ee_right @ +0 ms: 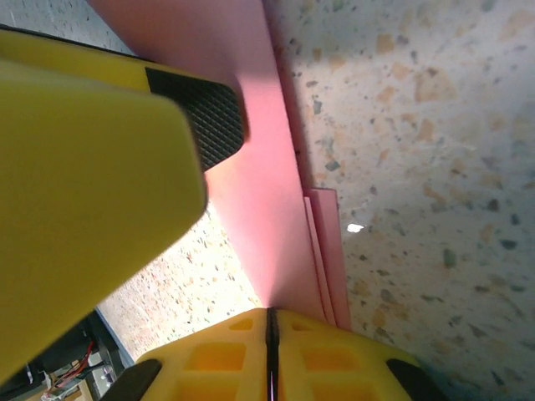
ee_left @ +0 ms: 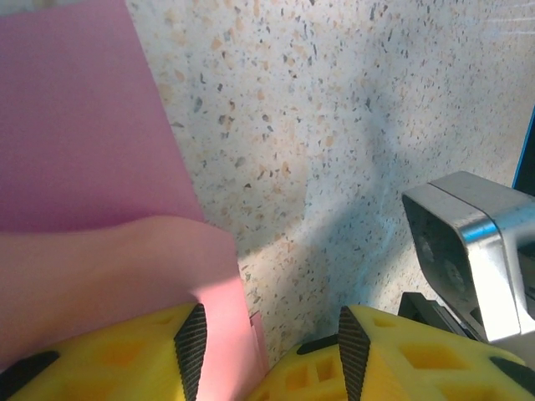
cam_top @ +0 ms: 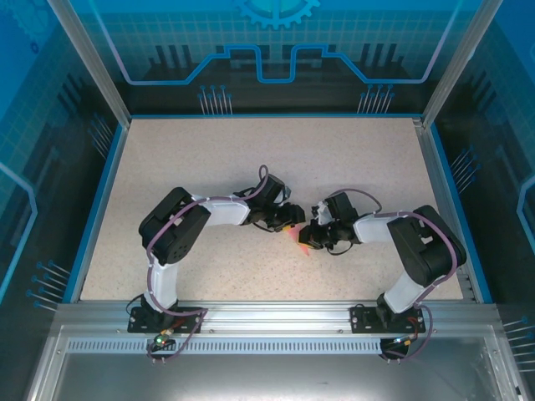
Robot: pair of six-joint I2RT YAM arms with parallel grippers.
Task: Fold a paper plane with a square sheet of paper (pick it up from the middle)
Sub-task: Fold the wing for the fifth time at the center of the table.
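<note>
The pink-red sheet of paper (cam_top: 301,245) lies folded in layers at the table's middle, between the two arms. My right gripper (ee_right: 270,334) is shut, with a fold of the paper (ee_right: 251,184) running down into the seam between its fingers. My left gripper (ee_left: 272,355) stands open. An edge of the paper (ee_left: 84,150) curls up beside its left pad (ee_left: 191,351), and the right pad is apart from it. In the right wrist view, the left gripper's yellow finger (ee_right: 92,167) rests its black pad against the paper. From above, left gripper (cam_top: 291,221) and right gripper (cam_top: 311,240) almost touch.
The speckled tabletop (cam_top: 251,159) is framed by a blue rim and a metal rail at the near edge. A grey metal block of the right arm (ee_left: 468,242) sits close to my left gripper's right side.
</note>
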